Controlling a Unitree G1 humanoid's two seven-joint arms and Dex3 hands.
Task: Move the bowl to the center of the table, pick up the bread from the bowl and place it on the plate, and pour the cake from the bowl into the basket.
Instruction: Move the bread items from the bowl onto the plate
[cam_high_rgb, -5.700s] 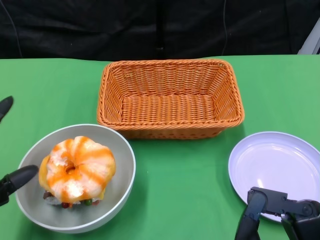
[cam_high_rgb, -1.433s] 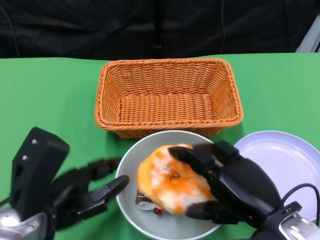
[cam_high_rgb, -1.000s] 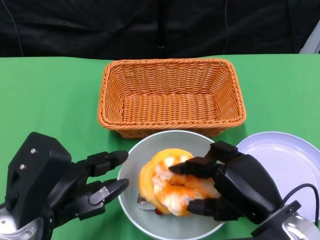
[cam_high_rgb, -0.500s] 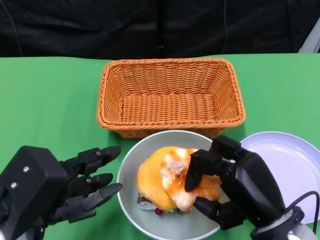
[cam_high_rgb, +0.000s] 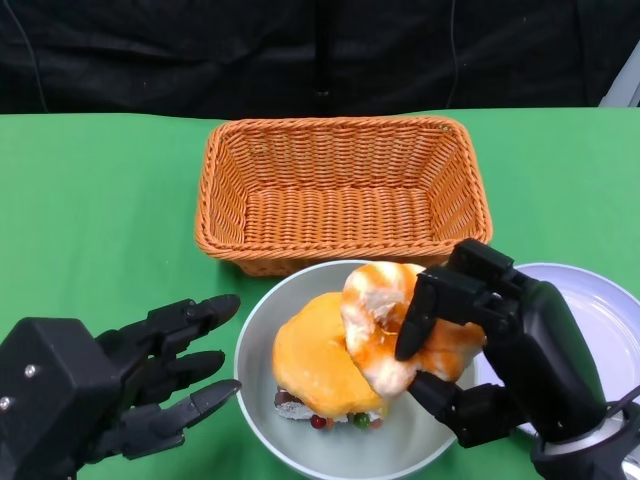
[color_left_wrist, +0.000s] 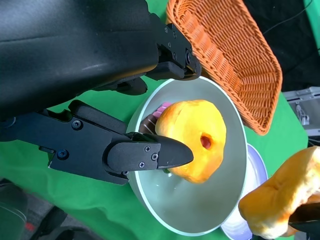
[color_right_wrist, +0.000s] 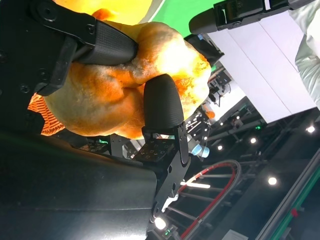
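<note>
Green table (cam_high_rgb: 90, 200) fills most of the frame. Your right robot hand (cam_high_rgb: 500, 350) has just lifted the bread (cam_high_rgb: 385, 320) clear of the bowl (cam_high_rgb: 262, 400) at lower centre, fingers clamped round it; the plate (cam_high_rgb: 600, 310) lies just right. Cake (cam_high_rgb: 315, 365) remains in the bowl. Your left robot hand (cam_high_rgb: 130, 380), lower left, is close to the bowl, fingers spread, holding nothing.

A green table (cam_high_rgb: 100, 200) carries three things — a wicker basket (cam_high_rgb: 341, 195) at the back, a grey bowl (cam_high_rgb: 262, 420) just before it, a pale plate (cam_high_rgb: 610, 320) right of the bowl.
</note>
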